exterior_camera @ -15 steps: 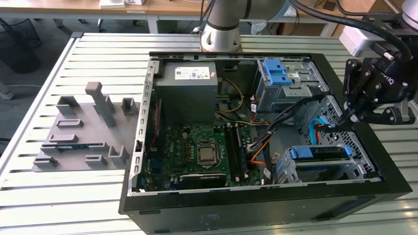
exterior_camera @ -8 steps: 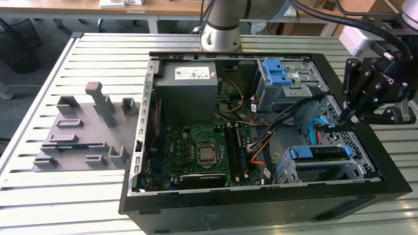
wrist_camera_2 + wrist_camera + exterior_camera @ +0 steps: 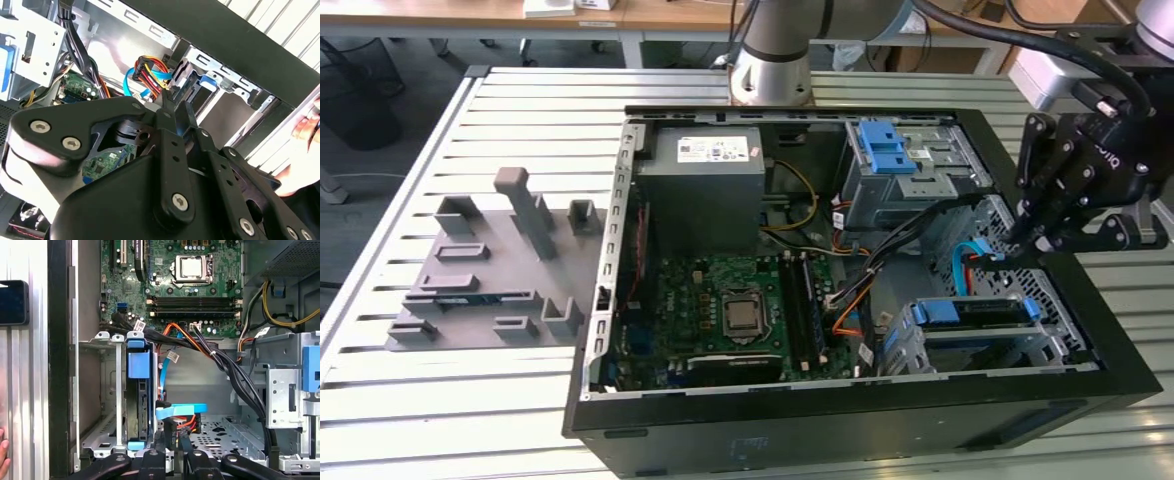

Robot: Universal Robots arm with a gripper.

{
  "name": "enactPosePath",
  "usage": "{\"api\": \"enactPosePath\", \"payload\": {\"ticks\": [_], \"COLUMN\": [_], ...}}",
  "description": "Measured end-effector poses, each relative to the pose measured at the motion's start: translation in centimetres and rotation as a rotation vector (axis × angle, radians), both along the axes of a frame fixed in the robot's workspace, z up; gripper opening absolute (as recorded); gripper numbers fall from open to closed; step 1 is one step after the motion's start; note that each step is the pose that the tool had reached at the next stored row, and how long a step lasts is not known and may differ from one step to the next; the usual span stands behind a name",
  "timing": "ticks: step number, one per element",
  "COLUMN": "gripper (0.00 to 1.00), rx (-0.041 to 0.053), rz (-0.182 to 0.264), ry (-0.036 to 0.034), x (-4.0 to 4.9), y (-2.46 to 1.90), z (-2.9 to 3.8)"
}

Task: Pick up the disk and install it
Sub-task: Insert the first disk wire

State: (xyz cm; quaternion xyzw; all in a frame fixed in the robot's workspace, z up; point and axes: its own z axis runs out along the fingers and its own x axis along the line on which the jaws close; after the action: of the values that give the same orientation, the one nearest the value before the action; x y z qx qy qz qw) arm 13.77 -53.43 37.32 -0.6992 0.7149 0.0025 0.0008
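1. The gripper [image 3: 1017, 243] hangs above the open computer case [image 3: 1067, 400], near its wall on the exterior view's right. In the second wrist view its fingertips [image 3: 167, 102] are drawn almost together, and I cannot tell whether they pinch anything.
2. Just ahead of the fingers [image 3: 172, 437] in the first wrist view lies a light-blue data cable [image 3: 182, 410] with a bundle of red and orange power wires [image 3: 152, 70] beside it.
3. The disk [image 3: 137, 405] sits in the lower drive bay [image 3: 107, 390], its blue bracket [image 3: 970, 312] framing it; the gripper is near it but apart.
4. Past the cables lies the green motherboard [image 3: 727, 300] with its processor socket [image 3: 192, 266] and memory slots [image 3: 192, 302].
5. The grey power supply [image 3: 707, 175] and a grey drive cage with a blue latch [image 3: 891, 150] occupy the far end of the case.
6. On the slatted table [image 3: 454, 400], a grey fixture block [image 3: 487, 270] rests at the exterior view's left.
7. A person's hand [image 3: 305, 130] shows beyond the case wall.
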Motion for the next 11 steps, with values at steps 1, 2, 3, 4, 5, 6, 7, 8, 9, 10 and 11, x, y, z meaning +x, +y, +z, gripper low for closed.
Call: {"api": "enactPosePath", "payload": {"ticks": [1,2,3,4,5,6,7,8,9,10,11], "gripper": [0.25,0.25,0.25,0.25,0.25,0.25,0.25,0.26,0.26,0.26,0.32], "rx": [0.0001,-0.0001,-0.0013,-0.0017,-0.0016,-0.0017,-0.0028,-0.0046,-0.0062,-0.0077,-0.0094], "rz": [0.0,0.0,-0.001,-0.002,-0.002,-0.003,-0.003,-0.003,-0.003,-0.003,-0.003], "ry": [0.0,0.0,0.0,0.0,0.0,0.0,0.0,0.0,0.0,0.0,0.0], "x": [-0.06,-0.09,-0.09,-0.1,-0.12,-0.16,-0.19,-0.21,-0.21,-0.22,-0.24], "y": [0.0,0.02,0.07,0.11,0.14,0.14,0.15,0.18,0.22,0.25,0.29], "z": [-0.04,-0.11,-0.19,-0.29,-0.37,-0.41,-0.47,-0.54,-0.63,-0.72,-0.82]}}
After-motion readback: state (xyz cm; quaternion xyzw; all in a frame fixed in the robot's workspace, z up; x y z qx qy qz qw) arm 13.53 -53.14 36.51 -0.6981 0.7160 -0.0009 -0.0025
